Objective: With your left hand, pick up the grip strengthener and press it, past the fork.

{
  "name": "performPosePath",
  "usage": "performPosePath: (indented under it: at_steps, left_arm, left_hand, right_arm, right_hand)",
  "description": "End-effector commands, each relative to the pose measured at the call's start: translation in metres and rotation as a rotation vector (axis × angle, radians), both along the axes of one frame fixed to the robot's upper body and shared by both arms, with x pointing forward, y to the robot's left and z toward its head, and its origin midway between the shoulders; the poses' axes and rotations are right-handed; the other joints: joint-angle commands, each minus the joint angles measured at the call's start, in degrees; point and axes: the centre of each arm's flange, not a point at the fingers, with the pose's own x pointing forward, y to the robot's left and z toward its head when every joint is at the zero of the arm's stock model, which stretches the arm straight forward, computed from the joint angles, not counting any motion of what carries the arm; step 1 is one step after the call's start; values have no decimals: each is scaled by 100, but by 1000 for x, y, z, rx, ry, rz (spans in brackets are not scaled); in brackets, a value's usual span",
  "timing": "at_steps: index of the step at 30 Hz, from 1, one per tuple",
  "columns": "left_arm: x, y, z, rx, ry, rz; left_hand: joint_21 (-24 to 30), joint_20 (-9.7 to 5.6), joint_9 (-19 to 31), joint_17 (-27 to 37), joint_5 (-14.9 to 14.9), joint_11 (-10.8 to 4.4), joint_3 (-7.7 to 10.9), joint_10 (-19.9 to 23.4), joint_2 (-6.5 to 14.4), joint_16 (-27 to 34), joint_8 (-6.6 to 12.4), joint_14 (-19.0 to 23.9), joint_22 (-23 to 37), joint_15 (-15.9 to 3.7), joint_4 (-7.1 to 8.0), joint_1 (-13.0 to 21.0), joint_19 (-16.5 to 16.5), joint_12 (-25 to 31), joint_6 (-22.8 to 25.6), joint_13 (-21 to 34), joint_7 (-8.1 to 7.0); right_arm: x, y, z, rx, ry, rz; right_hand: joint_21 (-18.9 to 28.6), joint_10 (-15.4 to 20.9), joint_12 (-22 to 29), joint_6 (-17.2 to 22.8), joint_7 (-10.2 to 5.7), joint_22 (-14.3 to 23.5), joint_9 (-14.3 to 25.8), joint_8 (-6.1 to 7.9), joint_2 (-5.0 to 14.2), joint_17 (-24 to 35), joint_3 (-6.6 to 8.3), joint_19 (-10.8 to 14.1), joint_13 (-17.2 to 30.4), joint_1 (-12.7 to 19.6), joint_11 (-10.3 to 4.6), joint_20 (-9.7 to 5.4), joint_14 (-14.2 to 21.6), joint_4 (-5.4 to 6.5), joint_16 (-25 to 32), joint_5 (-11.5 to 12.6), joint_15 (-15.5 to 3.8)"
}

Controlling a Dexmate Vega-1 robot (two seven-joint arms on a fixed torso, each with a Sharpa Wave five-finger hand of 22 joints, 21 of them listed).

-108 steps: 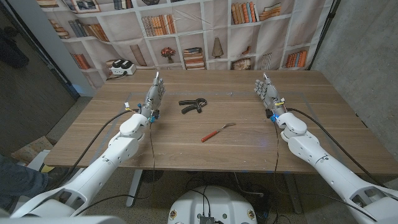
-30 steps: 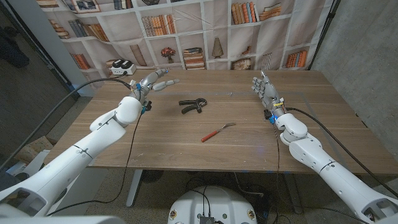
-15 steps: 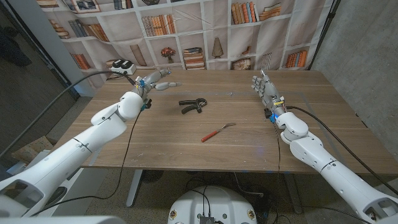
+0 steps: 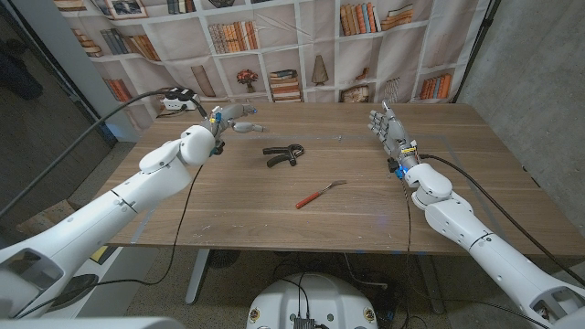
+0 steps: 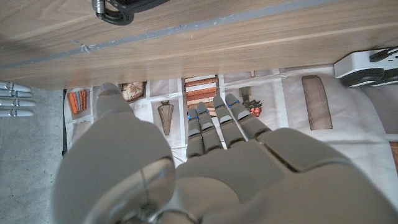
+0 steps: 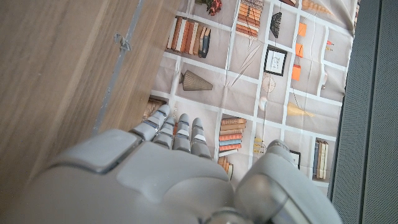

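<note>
Wooden planks form the broad surface [image 4: 274,219], which is set in front of a printed backdrop of bookshelves [image 4: 274,46] and beside a grey concrete wall [image 4: 539,64] on the robot's right. A small white device [image 4: 178,99] is seen at the far left corner of the surface, with a cable attached.

A black grip strengthener [image 4: 283,153] is laid on the surface toward the far middle, its two handles splayed toward the robot's left. It is touched by nothing. Nearer the robot and slightly to the right, a fork [image 4: 320,195] with a red handle is laid at a slant, its tines pointed toward the far right; it is well apart from the grip strengthener.

The left hand [image 4: 230,119] is held above the surface near its far left side, to the left of the grip strengthener and apart from it. Its fingers are spread and extended toward the right, and nothing is held. In the left wrist view, part of the black grip strengthener [image 5: 121,9] is seen beyond the fingertips [image 5: 217,102].

The right hand [image 4: 388,132] is held upright above the right side of the surface, fingers pointed upward and slightly apart, with nothing held.
</note>
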Motion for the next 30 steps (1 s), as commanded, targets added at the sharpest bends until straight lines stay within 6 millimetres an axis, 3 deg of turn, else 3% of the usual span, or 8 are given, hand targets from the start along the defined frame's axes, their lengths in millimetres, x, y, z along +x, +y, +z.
performPosePath:
  at_steps: [1,19,30]
  left_arm:
    - [-6,-13,8,120,23,58]
    - [8,-32,5,249,90,87]
    - [13,-50,9,383,131,127]
  left_hand:
    - [23,-191,32,27,26,-17,0,43,-34,2,7,65,5,-164,-37,49,51,8,41,7,-17]
    - [36,-172,34,29,37,-18,-2,148,-46,-6,-12,204,8,-196,-95,193,175,-18,134,12,-33]
    - [34,-155,44,49,49,-137,-3,397,-12,11,23,403,15,-234,-118,312,271,4,383,27,-70]
  right_arm:
    - [2,1,-2,3,-5,16]
    - [1,1,-2,8,4,8]
    - [0,0,-7,14,20,6]
  right_hand:
    - [6,70,-21,53,30,24,24,-7,44,12,-9,42,27,14,-1,9,47,-33,10,-16,4]
    - [6,91,-26,62,33,25,24,-14,52,12,-15,63,28,12,2,10,80,-40,12,-16,11]
    - [4,91,-33,56,24,25,25,-21,61,13,-19,73,28,9,6,23,90,-43,10,-16,18]
